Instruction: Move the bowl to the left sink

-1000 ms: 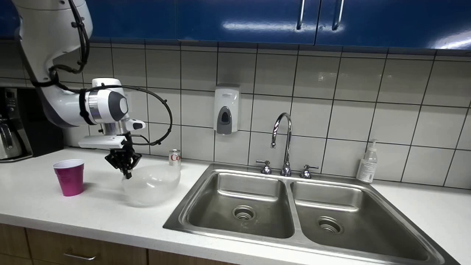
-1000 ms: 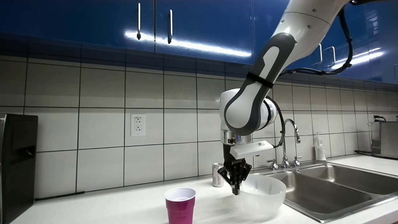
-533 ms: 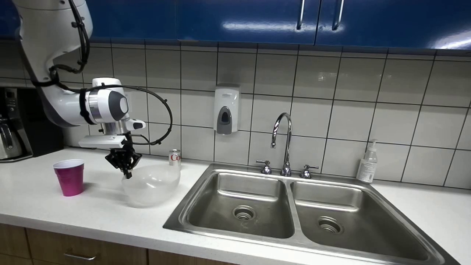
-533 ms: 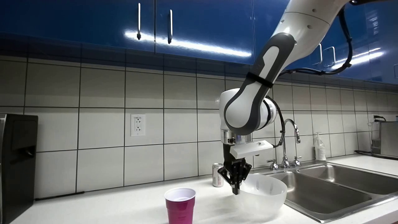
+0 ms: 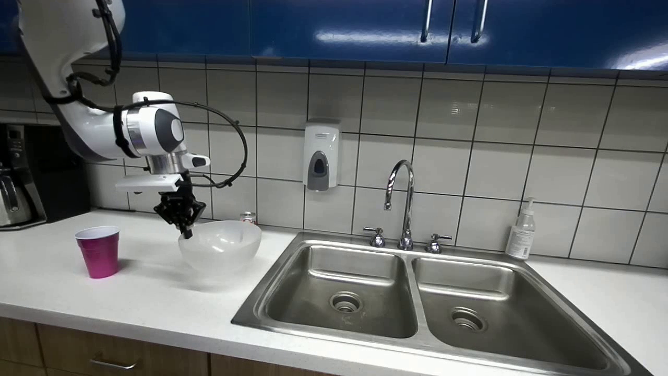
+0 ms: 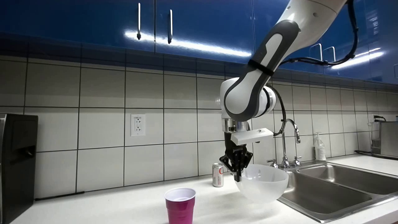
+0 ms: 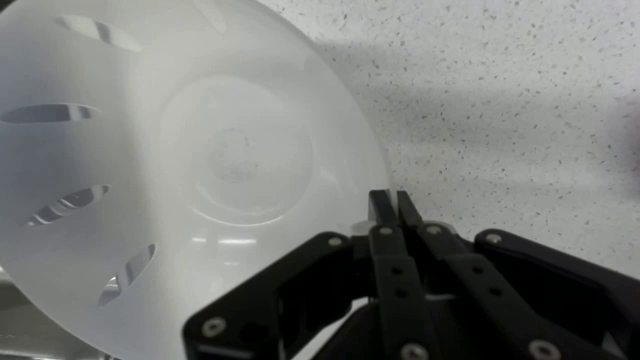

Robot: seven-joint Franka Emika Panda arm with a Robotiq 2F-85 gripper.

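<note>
The wide translucent whitish bowl (image 5: 222,251) shows in both exterior views (image 6: 264,186), held a little above the counter and slightly tilted. My gripper (image 5: 186,233) points down at the bowl's rim on the side away from the sink; it also shows in an exterior view (image 6: 238,178). In the wrist view, my gripper (image 7: 393,193) is shut on the rim, one finger inside the bowl (image 7: 240,160) and one outside. The left sink (image 5: 308,305), a steel basin with a round drain, lies to the right of the bowl in that exterior view. Nothing shows in the bowl.
A magenta cup (image 5: 98,253) stands on the counter left of the bowl. A soda can (image 6: 218,175) stands behind the bowl by the wall. The faucet (image 5: 410,203) rises behind the sinks. The right basin (image 5: 516,318) adjoins the left one. A pump bottle (image 5: 521,237) stands behind it.
My gripper has risen with the bowl in it, and the bowl has come up off the counter, shifting slightly toward the sink. The cup and can have not moved.
</note>
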